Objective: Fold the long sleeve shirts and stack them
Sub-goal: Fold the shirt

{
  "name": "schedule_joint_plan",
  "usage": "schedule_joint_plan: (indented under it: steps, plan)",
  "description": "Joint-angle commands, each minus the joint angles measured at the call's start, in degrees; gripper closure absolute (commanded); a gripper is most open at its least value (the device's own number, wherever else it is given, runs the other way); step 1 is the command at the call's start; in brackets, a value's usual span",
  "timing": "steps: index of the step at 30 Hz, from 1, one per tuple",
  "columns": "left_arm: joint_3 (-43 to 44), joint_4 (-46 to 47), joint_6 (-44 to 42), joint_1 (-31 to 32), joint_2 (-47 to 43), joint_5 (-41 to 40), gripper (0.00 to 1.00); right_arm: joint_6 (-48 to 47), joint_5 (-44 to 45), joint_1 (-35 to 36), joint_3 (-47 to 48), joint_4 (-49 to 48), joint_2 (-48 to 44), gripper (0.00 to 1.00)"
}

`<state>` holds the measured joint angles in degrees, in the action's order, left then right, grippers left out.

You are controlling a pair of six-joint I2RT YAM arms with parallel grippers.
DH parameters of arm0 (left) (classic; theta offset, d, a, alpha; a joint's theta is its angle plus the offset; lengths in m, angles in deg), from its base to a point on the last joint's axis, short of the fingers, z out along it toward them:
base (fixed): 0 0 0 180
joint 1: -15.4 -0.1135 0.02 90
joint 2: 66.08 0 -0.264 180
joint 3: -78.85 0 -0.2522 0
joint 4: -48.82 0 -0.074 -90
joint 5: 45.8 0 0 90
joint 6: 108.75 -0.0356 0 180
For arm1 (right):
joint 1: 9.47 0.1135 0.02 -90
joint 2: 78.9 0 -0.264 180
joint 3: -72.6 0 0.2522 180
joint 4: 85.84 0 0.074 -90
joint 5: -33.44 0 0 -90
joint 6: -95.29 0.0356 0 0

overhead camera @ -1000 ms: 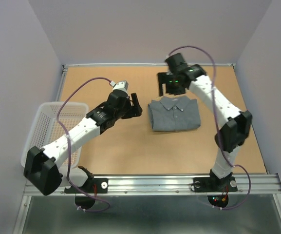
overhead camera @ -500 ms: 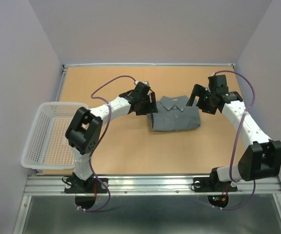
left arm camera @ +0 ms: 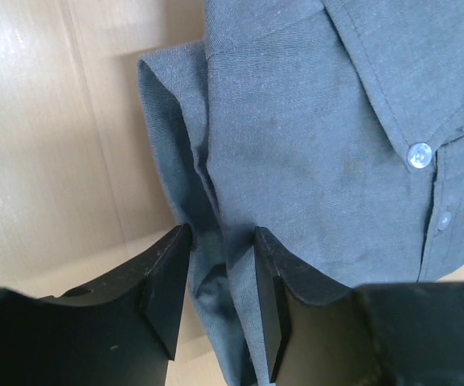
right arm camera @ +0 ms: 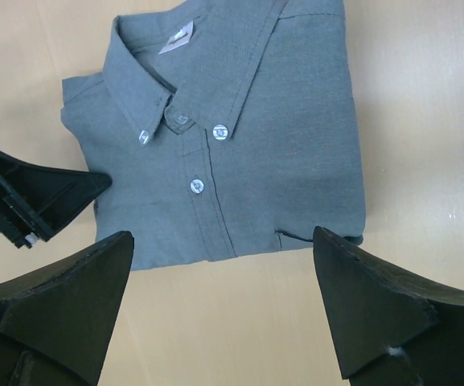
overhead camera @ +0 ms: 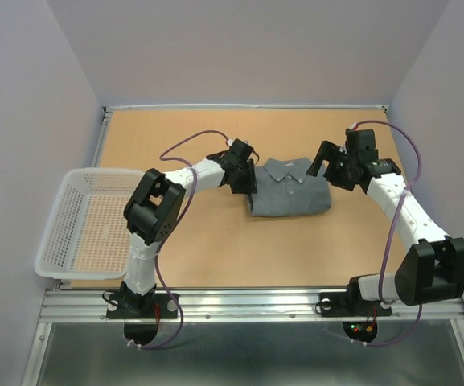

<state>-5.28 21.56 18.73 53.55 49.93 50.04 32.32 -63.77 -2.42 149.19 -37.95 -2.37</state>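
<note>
Tan board covers the table (overhead camera: 215, 257), and near its far middle lies the one long sleeve shirt (overhead camera: 289, 191) I can find: grey, buttoned, collar toward the far wall, sleeves tucked out of sight, already a tidy rectangle. I judge the folding itself to be done or nearly so; what remains is squaring up and carrying it to wherever the stack belongs, and I see no second shirt to lay it on or under. The left gripper (left arm camera: 219, 241) sits at the shirt's left edge with its jaws drawn narrow around the layered fold, cloth filling the gap between them; whether they truly bite the cloth yet I cannot tell. The right gripper (right arm camera: 221, 241) hangs at the shirt's right side with jaws spread wide and nothing between them. My guess is the pair means to lift the bundle from both ends, so the right side still needs its hold. A white mesh basket (overhead camera: 95, 171) rests at the table's left edge, well apart from the shirt. Pale lilac walls (overhead camera: 240, 48) box in three sides, and a metal rail (overhead camera: 256, 304) carrying both arm bases runs along the near edge.
</note>
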Motion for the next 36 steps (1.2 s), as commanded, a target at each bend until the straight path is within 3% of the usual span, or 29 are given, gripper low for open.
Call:
schedule_joint_plan:
  steps: [1,6,7,11,17,22,31,36]
  plan:
    - [2.1,0.6,0.3,0.1,0.7,0.7,0.53,-0.4,-0.5,-0.7,-1.5,-3.8,0.1,0.02]
    - [-0.1,3.0,0.3,0.0,1.2,1.0,0.62,-0.4,-0.1,-0.9,-3.1,-4.9,0.5,0.03]
    - [-1.2,3.4,0.0,-0.1,0.9,1.0,0.75,-0.4,0.3,-1.0,-4.3,-5.6,0.4,0.03]
    - [-6.8,6.6,0.0,-0.5,-0.8,1.2,1.0,1.0,1.8,-2.2,-7.5,-9.4,0.1,0.04]
    - [-24.9,30.1,2.2,-3.3,-8.2,9.6,1.0,4.4,-7.3,-6.8,-11.9,-14.9,1.3,0.13]
    - [-31.6,38.5,3.2,-5.0,-10.2,13.9,1.0,5.1,-11.8,-8.2,-15.3,-21.4,1.7,0.21]
    - [-34.6,40.6,2.3,-5.9,-12.5,15.6,1.0,7.7,-19.9,-12.0,-23.5,-38.2,5.0,0.31]
    - [-35.5,40.2,1.7,-6.3,-13.6,15.5,1.0,7.1,-25.2,-12.4,-25.2,-42.8,7.8,0.39]
